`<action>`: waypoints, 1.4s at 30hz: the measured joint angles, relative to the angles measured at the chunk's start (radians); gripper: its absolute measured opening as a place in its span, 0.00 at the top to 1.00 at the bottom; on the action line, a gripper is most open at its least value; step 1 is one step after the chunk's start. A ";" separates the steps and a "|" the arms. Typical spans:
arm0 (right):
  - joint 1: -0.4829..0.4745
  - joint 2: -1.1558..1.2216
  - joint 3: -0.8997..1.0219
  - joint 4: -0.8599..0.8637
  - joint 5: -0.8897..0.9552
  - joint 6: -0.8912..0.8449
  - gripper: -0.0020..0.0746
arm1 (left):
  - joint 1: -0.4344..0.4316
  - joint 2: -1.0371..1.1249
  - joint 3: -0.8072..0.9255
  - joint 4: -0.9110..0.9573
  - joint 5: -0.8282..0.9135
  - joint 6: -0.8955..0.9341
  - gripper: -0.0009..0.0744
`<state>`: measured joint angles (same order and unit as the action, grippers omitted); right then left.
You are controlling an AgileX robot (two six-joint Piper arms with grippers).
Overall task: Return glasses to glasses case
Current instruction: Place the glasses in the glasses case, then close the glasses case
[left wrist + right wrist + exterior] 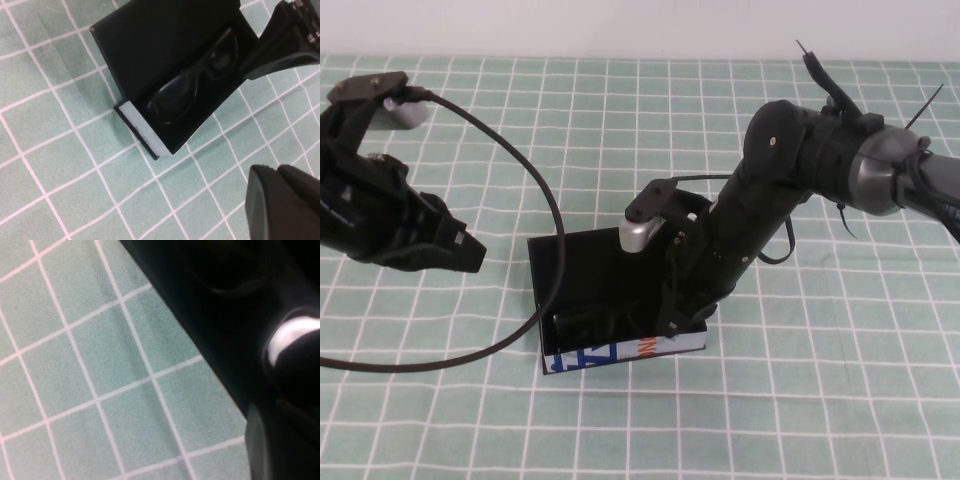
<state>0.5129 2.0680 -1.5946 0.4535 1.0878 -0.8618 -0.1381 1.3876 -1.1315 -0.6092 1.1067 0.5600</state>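
The glasses case (pixel 620 352) lies open at the middle of the mat, its lid (pixel 150 45) upright behind it and its white printed side (pixel 140 131) towards me. The black glasses (pixel 172 97) lie inside the case, temples folded. My right gripper (pixel 685 315) reaches down at the right end of the case, over the glasses' end; it also shows in the left wrist view (pixel 280 50). Whether it touches the glasses is hidden. My left gripper (pixel 465 255) hovers left of the case, shut and empty, and shows in its own view (pixel 285 200).
A green checked mat (pixel 820 400) covers the table. A black cable (pixel 535 200) loops from the left arm down past the case's left side. A white wall (pixel 620 25) runs along the far edge.
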 joint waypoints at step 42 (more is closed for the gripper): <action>-0.309 0.200 -0.321 0.562 -0.113 -0.094 0.99 | -0.676 0.231 0.441 -0.336 -1.091 0.408 0.99</action>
<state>0.2035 2.2682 -1.9158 1.0150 0.9747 -0.9558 -0.8139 1.6183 -0.6906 -0.9456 0.0154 0.9680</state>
